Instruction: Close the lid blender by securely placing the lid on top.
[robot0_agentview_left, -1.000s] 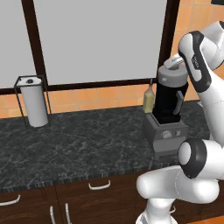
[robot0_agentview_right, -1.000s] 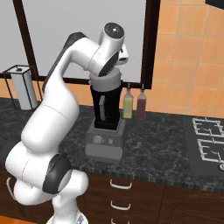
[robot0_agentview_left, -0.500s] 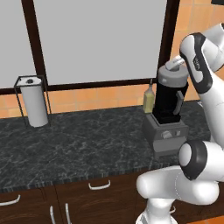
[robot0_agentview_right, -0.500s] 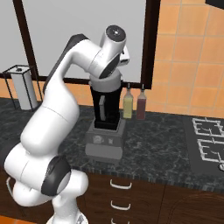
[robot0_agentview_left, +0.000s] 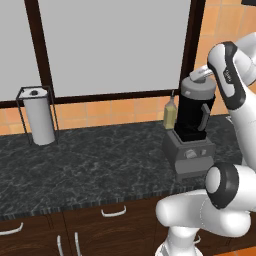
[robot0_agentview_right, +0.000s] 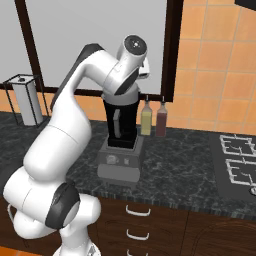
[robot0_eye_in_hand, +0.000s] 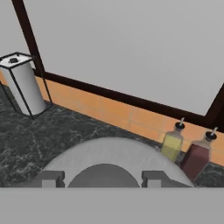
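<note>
The blender (robot0_agentview_left: 191, 129) stood on the dark marble counter (robot0_agentview_left: 90, 165), black jar on its grey boxy base, knob facing front, and the lid (robot0_agentview_left: 198, 88) sat right on top of the jar, looking level from the left base view. The gripper (robot0_eye_in_hand: 103, 178) was down over the lid, with the two fingertips (robot0_eye_in_hand: 52, 178) apart on either side of the darker knob (robot0_eye_in_hand: 104, 176) in the hand view; whether they actually pinched the knob couldn't be made out. As for stuff crowding the spot: a yellowish bottle (robot0_agentview_right: 146, 118) stood just behind the blender at about 1 o'clock in the right base view, and a dark red bottle (robot0_agentview_right: 161, 119) stood just beside it further right, both against the orange tiled backsplash (robot0_agentview_right: 210, 65). The arm's big white links wrapped around the jar's left side in that view and hid part of the lid. A paper-towel roll (robot0_agentview_left: 38, 119) in a wire holder stood well apart at 9 o'clock in the left base view. A stove grate (robot0_agentview_right: 238, 159) sat out at 3 o'clock on the right.
</note>
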